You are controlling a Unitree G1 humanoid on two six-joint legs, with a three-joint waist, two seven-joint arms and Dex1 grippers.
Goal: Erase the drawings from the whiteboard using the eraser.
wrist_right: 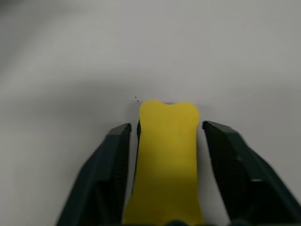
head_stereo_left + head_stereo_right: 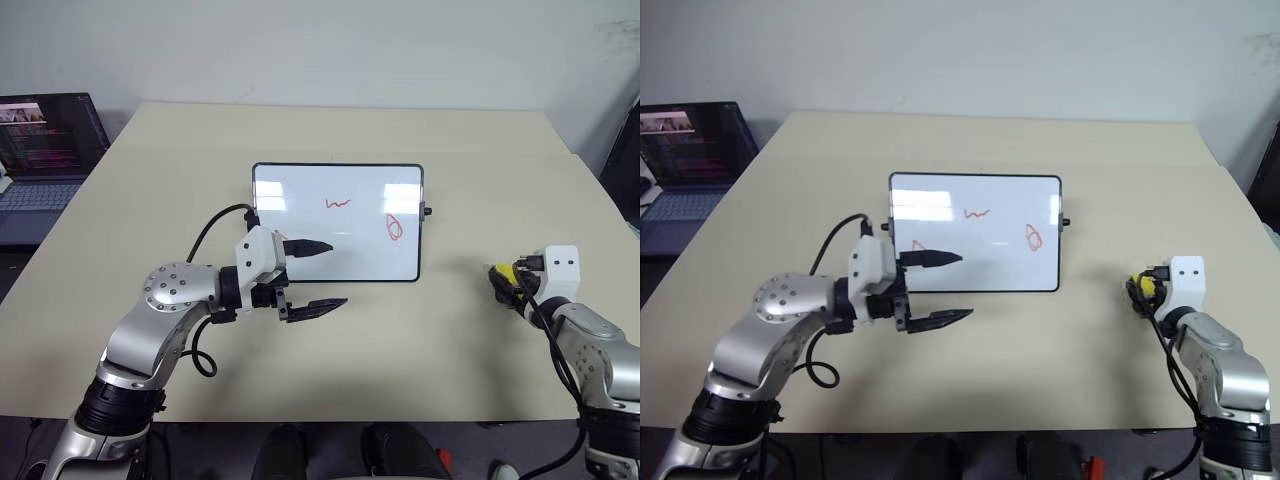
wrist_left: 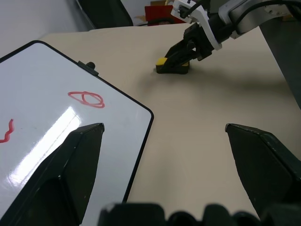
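While the eraser sits on the counter: a small yellow block with a dark underside, the eraser [image 3: 173,65] lies on the beige counter [image 2: 330,370] well to the right of the whiteboard, on the robot's right side.
Right pincer: the right pincer [image 1: 165,136] has one black finger on each long side of the eraser; in the right wrist view a thin gap shows beside each finger, so a firm grip cannot be told.
Right pincer from the left wrist view: its fingers [image 3: 181,49] slope down onto the eraser's top end, the block resting flat on the counter.
Left pincer: the left pincer [image 2: 322,276] is spread wide and holds nothing; it points toward the robot's right, one finger over the lower left part of the whiteboard, the other over bare counter just in front of the board.
Whiteboard: the whiteboard [image 2: 300,190] stands near the middle of the counter, black-framed, with a small black knob on its right short side.
Drawings: the drawings [image 2: 338,204] are red; a wavy squiggle near the middle, an oval loop [image 2: 394,228] toward the right edge, a small triangle [image 2: 918,245] just beside the left pincer's upper finger.
Laptop: an open laptop [image 2: 45,150] stands at the far left, off the counter's edge, its screen lit.
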